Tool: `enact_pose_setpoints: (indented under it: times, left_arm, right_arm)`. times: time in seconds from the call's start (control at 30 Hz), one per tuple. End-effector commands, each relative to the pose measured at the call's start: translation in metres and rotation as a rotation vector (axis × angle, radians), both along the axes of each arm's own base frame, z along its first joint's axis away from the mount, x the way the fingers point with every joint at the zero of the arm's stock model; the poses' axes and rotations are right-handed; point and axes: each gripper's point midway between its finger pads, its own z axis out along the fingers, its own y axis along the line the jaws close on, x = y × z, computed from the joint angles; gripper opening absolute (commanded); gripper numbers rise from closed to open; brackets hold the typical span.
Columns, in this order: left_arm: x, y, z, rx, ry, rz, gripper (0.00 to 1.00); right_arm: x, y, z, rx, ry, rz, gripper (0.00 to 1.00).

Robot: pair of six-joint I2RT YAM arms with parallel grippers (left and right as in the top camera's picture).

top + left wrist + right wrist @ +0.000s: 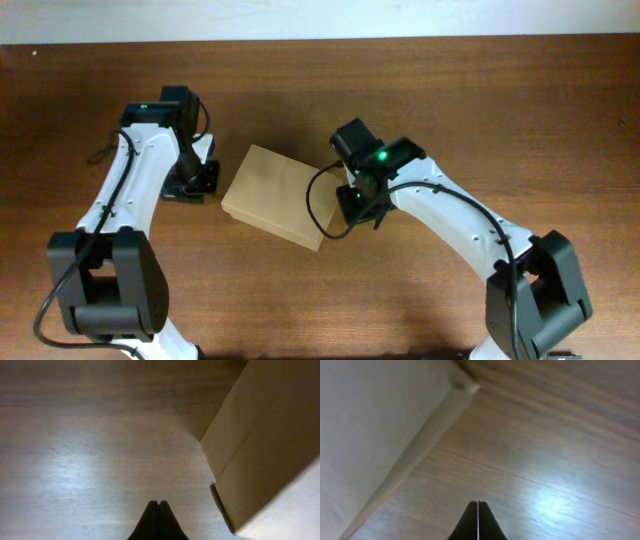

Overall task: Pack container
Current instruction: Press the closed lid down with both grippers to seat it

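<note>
Only one container (pixel 275 195) lies on the table (pixel 450 90): a tan cardboard box with its lid down, set askew near the middle. Two pincers flank it, one on each side. Seen from overhead, the left gripper (pixel 158 510) sits at the box's nine o'clock, close by, its fingers pressed together with nothing between them. The right gripper (pixel 478 510) is at the box's three o'clock, near the edge, likewise pinched closed and empty. Each wrist view shows one box wall beside the closed fingertips, apart from them.
</note>
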Motion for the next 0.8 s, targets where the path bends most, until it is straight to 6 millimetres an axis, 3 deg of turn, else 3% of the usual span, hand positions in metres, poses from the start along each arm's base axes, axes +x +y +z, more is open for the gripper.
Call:
enact_pose_setpoints:
  times: [0.0, 0.17, 0.3, 0.53, 0.77]
  left_arm:
    - [-0.015, -0.010, -0.019, -0.058, 0.054, 0.016, 0.02]
    - [-0.026, -0.018, -0.032, -0.107, 0.086, 0.023, 0.02]
    - [-0.029, -0.024, -0.033, -0.141, 0.097, 0.027, 0.02]
    - [-0.030, -0.041, -0.033, -0.154, 0.096, -0.023, 0.02]
    - [-0.027, -0.055, -0.034, -0.154, 0.077, -0.071, 0.02]
  right_arm:
    - [-0.004, 0.019, -0.003, 0.111, 0.026, 0.023, 0.04]
    - [0.027, 0.056, 0.013, 0.288, -0.097, 0.058, 0.04]
    - [0.052, 0.068, 0.026, 0.357, -0.197, 0.037, 0.04]
    - [0.080, 0.061, 0.037, 0.398, -0.280, -0.016, 0.04]
    - [0.090, 0.039, 0.034, 0.385, -0.268, -0.076, 0.04]
